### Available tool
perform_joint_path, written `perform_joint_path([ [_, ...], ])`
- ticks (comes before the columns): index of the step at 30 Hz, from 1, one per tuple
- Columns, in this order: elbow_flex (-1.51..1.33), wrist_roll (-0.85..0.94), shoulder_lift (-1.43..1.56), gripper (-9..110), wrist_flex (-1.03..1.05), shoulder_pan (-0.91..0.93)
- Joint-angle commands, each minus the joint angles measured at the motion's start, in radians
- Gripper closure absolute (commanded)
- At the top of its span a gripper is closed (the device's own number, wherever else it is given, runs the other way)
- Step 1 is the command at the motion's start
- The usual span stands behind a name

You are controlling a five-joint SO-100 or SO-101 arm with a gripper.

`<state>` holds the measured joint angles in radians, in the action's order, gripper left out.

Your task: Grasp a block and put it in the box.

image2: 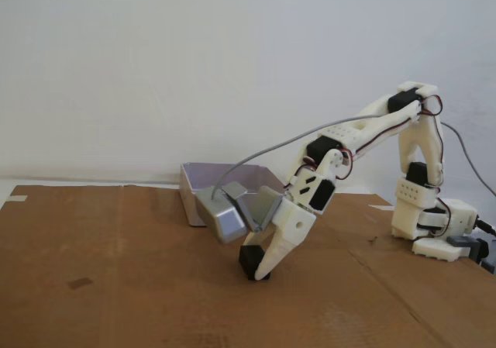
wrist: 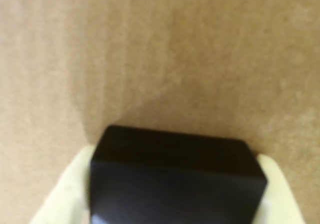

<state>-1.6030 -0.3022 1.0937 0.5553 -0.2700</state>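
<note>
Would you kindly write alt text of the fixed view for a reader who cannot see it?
A white robot arm reaches down left, its gripper closed around a small black block on a cardboard-covered table. A pale grey box sits just behind, against a white wall.

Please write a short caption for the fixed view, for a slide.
The gripper closes on the black block on the cardboard, with the box behind.
</note>
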Motion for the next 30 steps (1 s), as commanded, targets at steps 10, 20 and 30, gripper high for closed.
perform_joint_path([
  [10, 0.083, -0.011, 0.034, 92, -0.021, -0.012],
  [20, 0.072, -0.008, 0.035, 95, -0.021, -0.012],
  [30, 0.078, -0.006, 0.035, 102, -0.021, -0.011],
])
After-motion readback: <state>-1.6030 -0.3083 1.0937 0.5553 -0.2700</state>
